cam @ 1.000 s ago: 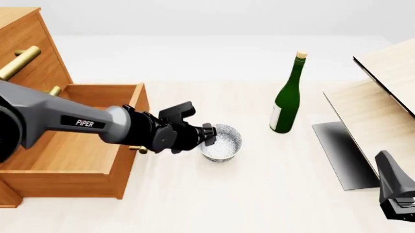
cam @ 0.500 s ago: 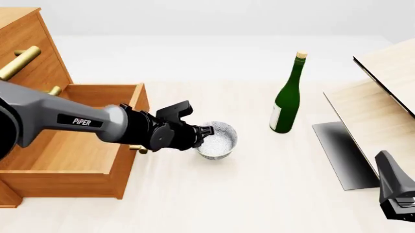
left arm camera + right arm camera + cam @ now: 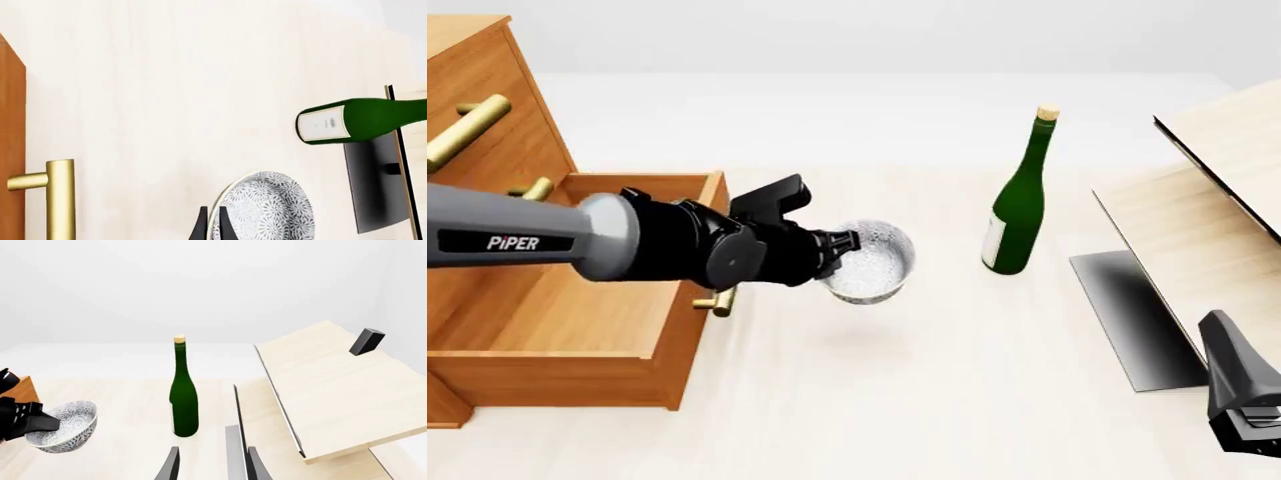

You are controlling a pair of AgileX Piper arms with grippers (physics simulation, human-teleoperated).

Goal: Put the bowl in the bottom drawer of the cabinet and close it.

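The bowl (image 3: 869,262) hangs in the air above the table (image 3: 961,400), tilted a little, with its faint shadow on the wood below it. It is held by the rim on the side nearest to the cabinet (image 3: 481,110). The left claw (image 3: 843,249) is closed narrow on this rim: in the left wrist view two dark fingers (image 3: 201,227) pinch the thin wall of the bowl (image 3: 267,207), one finger inside and one outside. The rest of the bowl sticks out beyond the fingertips, away from the arm.

The bowl is just beside the front corner of the bottom drawer (image 3: 587,300), which is pulled out and open. The bowl is not over the drawer; it is to the right of the drawer's front board, near the brass handle (image 3: 718,300).

Farther to the right a green bottle (image 3: 1018,195) stands upright on the table, well apart from the bowl. Beyond it some pale wooden boards (image 3: 1214,200) lean at an angle.

The right claw (image 3: 210,465) is low at the right edge of the front view, far from the bowl. Its fingers stand apart and hold nothing.
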